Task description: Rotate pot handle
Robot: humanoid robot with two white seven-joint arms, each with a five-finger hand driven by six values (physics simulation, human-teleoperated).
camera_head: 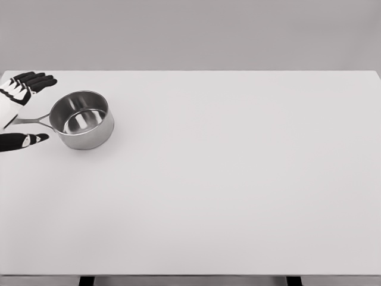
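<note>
Pot handle point(31, 120) is running leftward from the pot body straight into the left hand point(18, 110), which is entering at the picture's left edge. The hand is sitting open: its black fingers point(34, 80) are reaching out above the handle toward the far side of the table, and its thumb point(27, 141) is lying below the handle, nearer the camera. The handle is lying between fingers and thumb, its outer end meeting the white palm at the frame edge; whether palm and handle are actually touching cannot be told. Neither the fingers nor the thumb is wrapping around the handle.

Moving outward, the steel pot point(83, 120) is standing upright just right of the hand, mouth upward, its shiny interior showing nothing inside. The fingertips are ending near the pot's far-left rim, apart from it; the thumb tip is ending just short of the pot's near-left wall.

The pot is sitting on the white table point(238, 190), in its far-left region. A grey wall point(190, 33) is rising behind the table's far edge.
</note>
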